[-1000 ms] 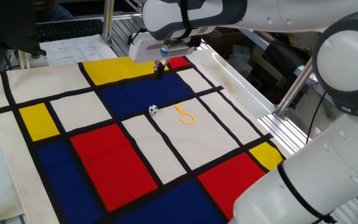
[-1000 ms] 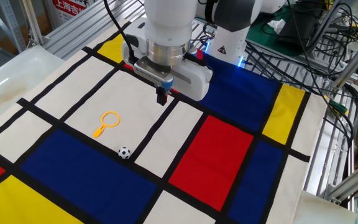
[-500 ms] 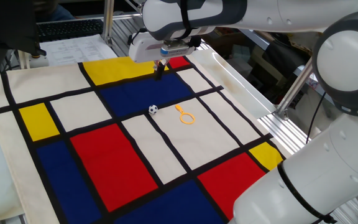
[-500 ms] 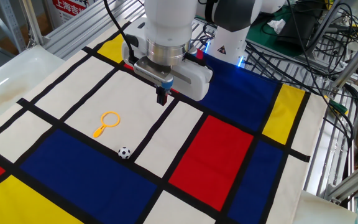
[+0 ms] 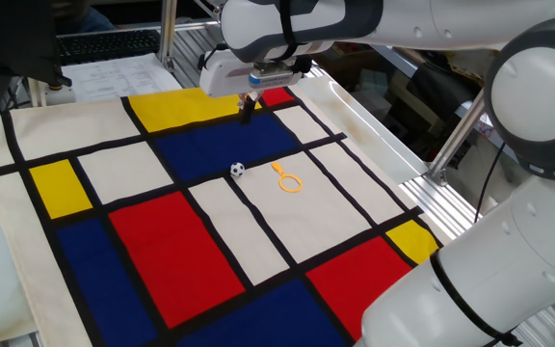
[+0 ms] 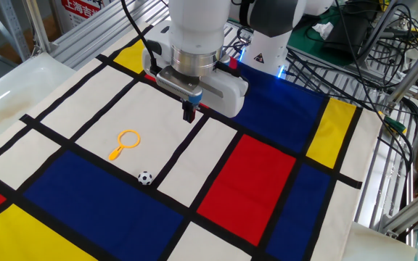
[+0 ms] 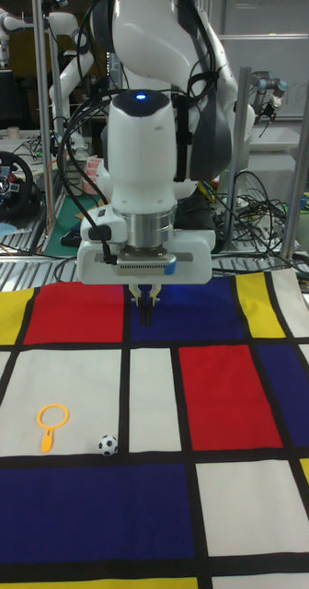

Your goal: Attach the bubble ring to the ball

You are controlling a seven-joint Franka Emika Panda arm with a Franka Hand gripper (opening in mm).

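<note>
The orange bubble ring [image 5: 288, 179] [image 6: 126, 142] [image 7: 51, 424] lies flat on a white square of the chequered cloth. Close beside it rests the tiny black-and-white ball [image 5: 237, 170] [image 6: 145, 177] [image 7: 107, 445], on a black stripe at the edge of a blue patch, apart from the ring. My gripper [image 5: 247, 107] [image 6: 189, 114] [image 7: 147, 309] hangs above the cloth well away from both, its fingers pressed together with nothing between them.
A cloth of red, blue, yellow and white squares [image 5: 162, 241] covers the table. A pale tray-like rim [image 6: 6, 80] borders one side. Cables and metal framing [image 6: 383, 65] crowd the robot-base side.
</note>
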